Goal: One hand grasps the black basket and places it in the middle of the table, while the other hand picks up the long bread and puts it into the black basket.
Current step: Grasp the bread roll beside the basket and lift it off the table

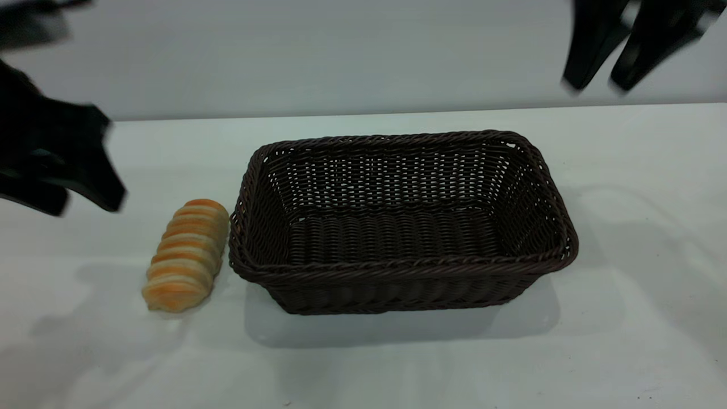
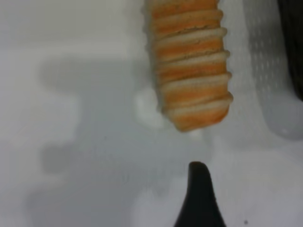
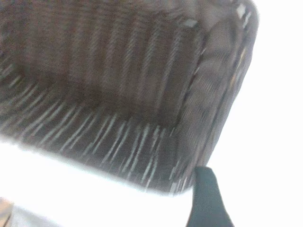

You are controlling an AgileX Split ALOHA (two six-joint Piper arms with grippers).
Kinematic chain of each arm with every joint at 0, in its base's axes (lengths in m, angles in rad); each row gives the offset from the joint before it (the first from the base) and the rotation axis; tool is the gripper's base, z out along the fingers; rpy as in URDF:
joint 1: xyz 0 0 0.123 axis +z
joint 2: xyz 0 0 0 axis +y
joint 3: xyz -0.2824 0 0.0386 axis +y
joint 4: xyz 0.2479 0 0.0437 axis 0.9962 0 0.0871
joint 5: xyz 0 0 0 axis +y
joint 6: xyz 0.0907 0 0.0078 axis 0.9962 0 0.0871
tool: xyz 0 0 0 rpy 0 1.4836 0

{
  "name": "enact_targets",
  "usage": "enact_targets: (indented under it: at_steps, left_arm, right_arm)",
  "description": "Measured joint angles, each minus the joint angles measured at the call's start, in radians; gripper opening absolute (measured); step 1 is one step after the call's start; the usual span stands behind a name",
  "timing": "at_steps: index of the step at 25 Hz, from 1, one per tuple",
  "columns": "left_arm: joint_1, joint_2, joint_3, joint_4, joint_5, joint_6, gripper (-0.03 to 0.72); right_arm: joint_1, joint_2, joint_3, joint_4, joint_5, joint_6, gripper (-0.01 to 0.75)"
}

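Note:
The black basket (image 1: pixel 397 266) stands empty in the middle of the table (image 1: pixel 636 341). The long bread (image 1: pixel 184 254) lies on the table just beside the basket's left end, apart from it. My left gripper (image 1: pixel 85 205) hovers open and empty above the table, to the left of and in front of the bread. In the left wrist view one finger (image 2: pixel 199 198) points toward the near end of the bread (image 2: pixel 189 61), and the basket (image 2: pixel 294 42) is at the edge. My right gripper (image 1: pixel 597 85) is open, high above the basket's front right corner. The right wrist view shows one finger (image 3: pixel 206 198) over a basket wall (image 3: pixel 222 94).
A plain pale wall rises behind the table's back edge. Bare tabletop lies in front of and to the right of the basket.

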Motion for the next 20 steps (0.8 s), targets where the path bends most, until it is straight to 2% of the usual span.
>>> enact_targets:
  at_steps: [2,7,16,20]
  left_arm:
    - [-0.013,0.063,-0.037,0.000,-0.020,0.000,0.580]
    - [-0.018,0.214,-0.113,-0.001,-0.068,0.000,0.580]
    - [-0.031,0.437,-0.267,-0.006,-0.093,0.000,0.580]
    - [-0.036,0.507,-0.291,-0.008,-0.123,0.000,0.574]
  right_arm:
    - [0.004,-0.107,0.031,0.000,0.046,-0.012,0.502]
    - [0.009,-0.368,0.183,0.039,0.070,-0.023,0.459]
    - [0.009,-0.809,0.446,0.074,0.108,-0.018,0.456]
    - [0.009,-0.986,0.558,0.073,0.110,-0.014,0.456]
